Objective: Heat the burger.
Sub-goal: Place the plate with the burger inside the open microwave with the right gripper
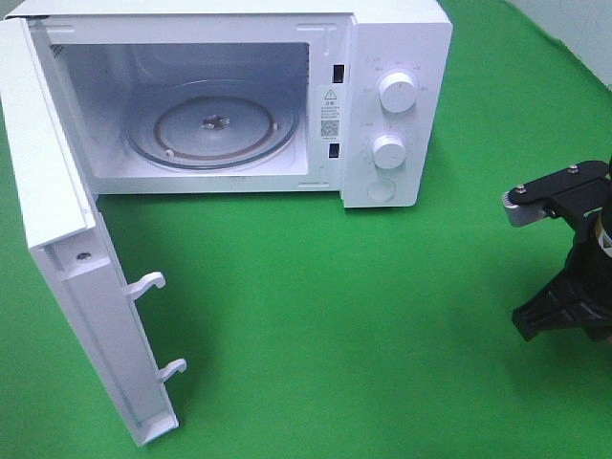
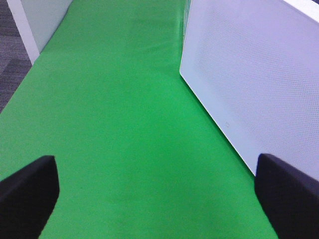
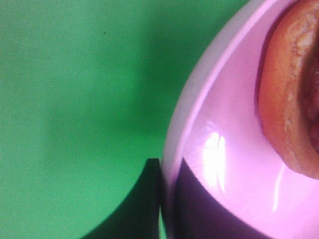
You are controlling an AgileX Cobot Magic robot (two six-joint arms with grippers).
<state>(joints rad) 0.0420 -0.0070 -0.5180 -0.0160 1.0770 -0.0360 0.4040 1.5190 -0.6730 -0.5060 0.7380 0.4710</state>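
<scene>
The burger [image 3: 289, 89] shows only in the right wrist view, as the edge of a golden-brown bun lying on a pink plate [image 3: 224, 124]. My right gripper [image 3: 167, 172] is shut on the plate's rim, one dark finger outside it and one inside. In the exterior view only the right arm [image 1: 564, 258] shows at the right edge; plate and burger lie outside that picture. My left gripper [image 2: 157, 199] is open, its two black fingertips [image 2: 27, 194] wide apart over bare green cloth with nothing between them.
The white microwave [image 1: 392, 48] stands at the back with its door [image 1: 57, 229] swung wide open to the left. Its glass turntable [image 1: 212, 129] is bare. A white perforated panel [image 2: 259, 84] rises close beside the left gripper. Green cloth [image 1: 335, 316] covers the table.
</scene>
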